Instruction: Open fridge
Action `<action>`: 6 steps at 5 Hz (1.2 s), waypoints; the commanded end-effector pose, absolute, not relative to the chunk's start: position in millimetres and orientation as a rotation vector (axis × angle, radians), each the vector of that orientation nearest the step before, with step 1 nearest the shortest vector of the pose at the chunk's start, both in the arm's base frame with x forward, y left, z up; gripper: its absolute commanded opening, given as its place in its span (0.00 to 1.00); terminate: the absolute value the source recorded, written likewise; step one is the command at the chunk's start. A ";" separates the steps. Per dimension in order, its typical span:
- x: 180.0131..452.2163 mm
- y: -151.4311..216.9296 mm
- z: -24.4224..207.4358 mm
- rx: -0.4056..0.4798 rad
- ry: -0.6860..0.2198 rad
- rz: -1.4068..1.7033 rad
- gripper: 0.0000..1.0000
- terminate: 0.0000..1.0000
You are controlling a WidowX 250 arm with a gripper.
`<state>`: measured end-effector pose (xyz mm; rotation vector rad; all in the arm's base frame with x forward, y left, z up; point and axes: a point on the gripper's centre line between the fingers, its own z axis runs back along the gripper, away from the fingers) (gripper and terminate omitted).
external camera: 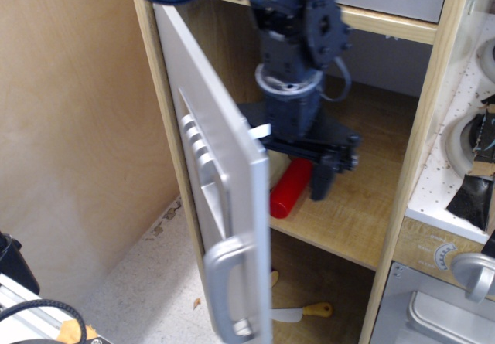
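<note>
Fridge (pixel 216 205) door swung wide, seen nearly edge-on at left, curved handle (pixel 224 282) low on it. Tool (pixel 298 170) inside the cabinet, behind the door's edge; one finger visible, grip state unclear. Red cylinder (pixel 290 189) lying on the shelf (pixel 356 212) beside it.
</note>
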<state>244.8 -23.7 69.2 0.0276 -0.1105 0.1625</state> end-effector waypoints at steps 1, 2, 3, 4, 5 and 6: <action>237.0 9.4 89.6 0.047 -0.162 0.200 1.00 0.00; 230.5 30.5 84.1 0.031 -0.179 0.203 1.00 0.00; 225.1 50.6 81.5 0.033 -0.189 0.199 1.00 0.00; 220.5 69.2 82.1 0.052 -0.187 0.192 1.00 0.00; 217.6 83.1 85.4 0.056 -0.190 0.180 1.00 0.00; 217.6 83.1 85.4 0.056 -0.190 0.180 1.00 0.00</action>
